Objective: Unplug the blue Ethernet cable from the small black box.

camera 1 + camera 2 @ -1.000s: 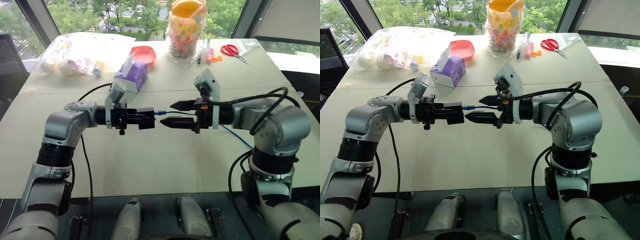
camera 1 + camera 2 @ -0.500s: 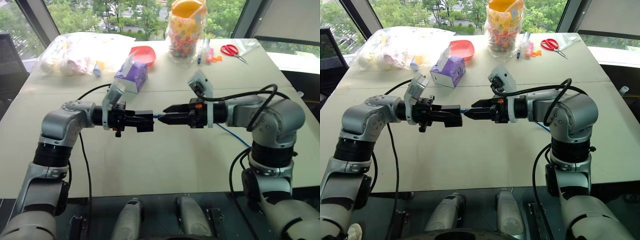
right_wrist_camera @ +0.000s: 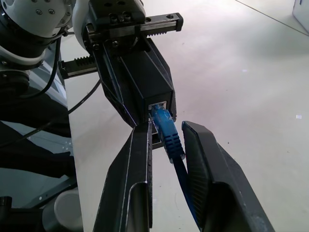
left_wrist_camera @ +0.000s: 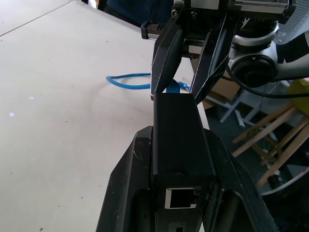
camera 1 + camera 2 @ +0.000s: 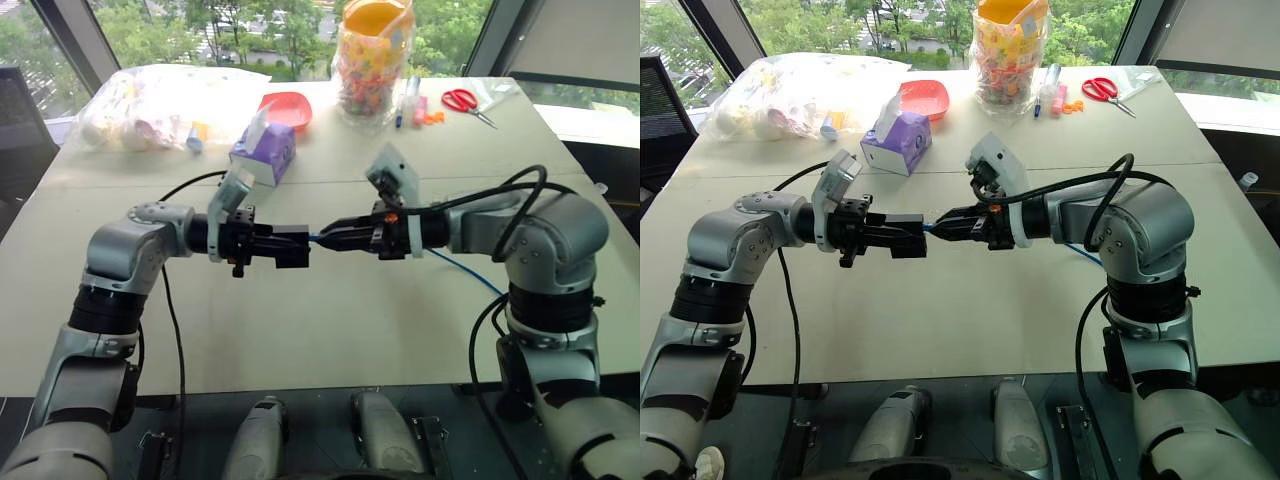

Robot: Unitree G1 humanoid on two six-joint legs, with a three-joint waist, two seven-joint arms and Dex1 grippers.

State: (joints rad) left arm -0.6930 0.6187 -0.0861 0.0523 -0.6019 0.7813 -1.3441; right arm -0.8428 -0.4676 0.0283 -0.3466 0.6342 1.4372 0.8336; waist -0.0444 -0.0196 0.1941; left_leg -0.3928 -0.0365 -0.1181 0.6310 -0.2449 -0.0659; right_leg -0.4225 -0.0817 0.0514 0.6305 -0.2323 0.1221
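The right wrist view showed the right gripper (image 3: 166,145) narrowed around the plug of the blue Ethernet cable (image 3: 168,136), its two black fingers (image 3: 208,169) flanking the plug boot closely, though whether the pads actually pressed on it could not be told. The plug sat seated in a port on the end face of the small black box (image 3: 147,84), which the left gripper (image 3: 137,92) clamped from both sides.

The left wrist view gave the opposite end: the small black box (image 4: 181,133) wedged between the left gripper's fingers (image 4: 133,193), an empty port visible on its near face, with the right gripper's fingertips (image 4: 164,63) meeting the far end and a loop of blue cable (image 4: 128,79) lying on the table (image 4: 58,96) beyond.

From the head camera, both arms met tip to tip above the middle of the pale table, the box (image 5: 288,246) held level in the air and a short stretch of blue showing between the grippers. Behind them stood a purple tissue box (image 5: 265,152), a red bowl (image 5: 287,108), a jar of colourful sweets (image 5: 375,65) and red-handled scissors (image 5: 462,100).
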